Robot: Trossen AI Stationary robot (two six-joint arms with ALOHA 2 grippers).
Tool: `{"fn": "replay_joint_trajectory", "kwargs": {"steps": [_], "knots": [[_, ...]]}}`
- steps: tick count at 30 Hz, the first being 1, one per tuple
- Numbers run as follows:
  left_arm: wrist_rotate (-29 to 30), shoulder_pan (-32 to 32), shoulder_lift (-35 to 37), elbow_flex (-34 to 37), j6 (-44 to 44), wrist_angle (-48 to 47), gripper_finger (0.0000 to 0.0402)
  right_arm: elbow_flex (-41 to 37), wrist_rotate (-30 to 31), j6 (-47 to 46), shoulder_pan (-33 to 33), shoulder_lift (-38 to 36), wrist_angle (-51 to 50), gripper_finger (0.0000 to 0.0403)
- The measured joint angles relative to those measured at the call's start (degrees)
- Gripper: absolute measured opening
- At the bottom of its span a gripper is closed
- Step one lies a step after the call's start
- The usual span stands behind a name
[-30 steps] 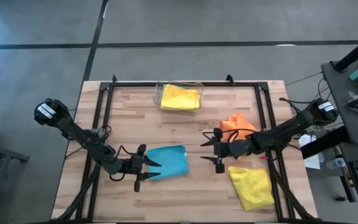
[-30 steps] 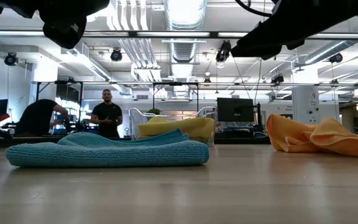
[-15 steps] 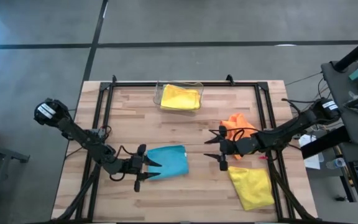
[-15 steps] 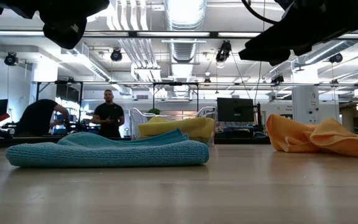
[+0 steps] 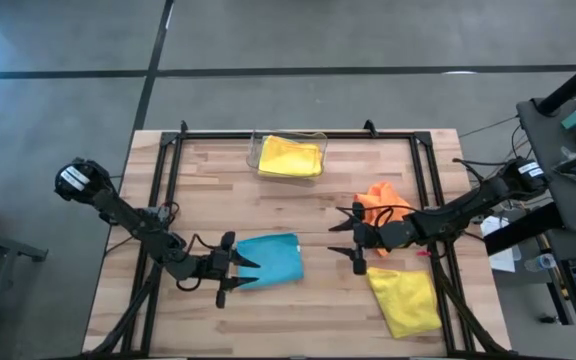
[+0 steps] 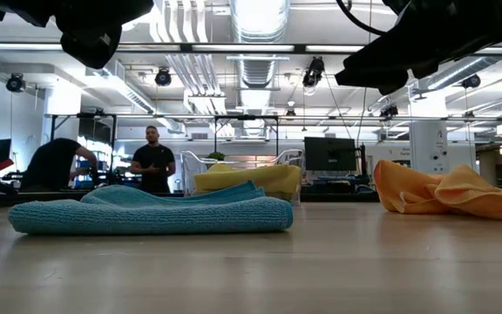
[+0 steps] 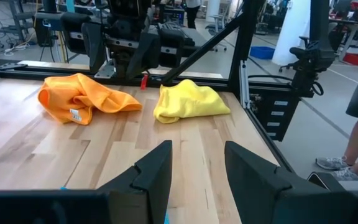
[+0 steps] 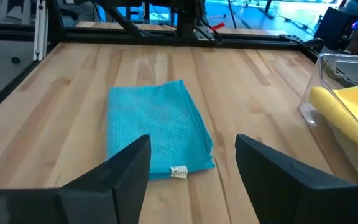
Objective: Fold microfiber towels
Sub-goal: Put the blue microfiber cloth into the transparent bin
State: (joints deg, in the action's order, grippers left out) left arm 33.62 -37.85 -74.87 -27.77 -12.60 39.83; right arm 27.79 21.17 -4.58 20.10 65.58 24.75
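- Start at your far left: the left arm reaches in from the table's left edge, and your left gripper (image 5: 236, 273) hovers well above the near left of the wooden table (image 5: 208, 190), fingers spread apart with nothing between them.
- Those fingertips point at the light blue towel (image 5: 271, 259), which lies folded flat below them; the tips look to overlap its left edge from above, but they are too high to touch it.
- From table height that blue towel is a low, tidy stack, and the right wrist view shows its small white tag (image 8: 178, 171) at one corner.
- Look to the back centre: a yellow towel (image 5: 290, 157) rests inside the clear plastic bin (image 5: 256, 152), against the rear rail.
- Moving right, your right gripper (image 5: 348, 239) hovers over bare wood between the blue towel and the orange one, jaws standing wide and empty.
- The orange towel (image 5: 378, 201) lies crumpled just behind the right arm, near the right rail.
- Nearest you on the right, a second yellow towel (image 5: 405, 300) lies loosely bunched, just beside that gripper.
- Beyond the table, two people (image 6: 152, 159) are in the room.
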Motion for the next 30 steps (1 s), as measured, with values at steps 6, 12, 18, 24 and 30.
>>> {"fn": "replay_joint_trajectory", "kwargs": {"steps": [6, 12, 18, 24, 30], "knots": [[0.1, 0.0, 0.0, 0.0, 0.0, -0.2, 0.0132, 0.0, 0.0, -0.8, 0.0, 0.0, 0.0, 0.0224], [0.1, 0.0, 0.0, 0.0, 0.0, -0.2, 0.0132, 0.0, 0.0, -1.0, 0.0, 0.0, -0.1, 0.0224], [0.1, 0.0, 0.0, 0.0, 0.0, -0.4, 0.0132, 0.0, 0.0, -1.0, 0.0, 0.0, -0.2, 0.0224], [0.1, 0.0, 0.0, 0.0, -0.1, -0.4, 0.0132, 0.0, -0.1, -1.6, 0.0, 0.0, -0.4, 0.0224], [0.1, 0.0, 0.0, 0.0, -0.2, -0.5, 0.0132, 0.0, -0.1, -1.9, 0.0, 0.0, -0.4, 0.0224]]}}
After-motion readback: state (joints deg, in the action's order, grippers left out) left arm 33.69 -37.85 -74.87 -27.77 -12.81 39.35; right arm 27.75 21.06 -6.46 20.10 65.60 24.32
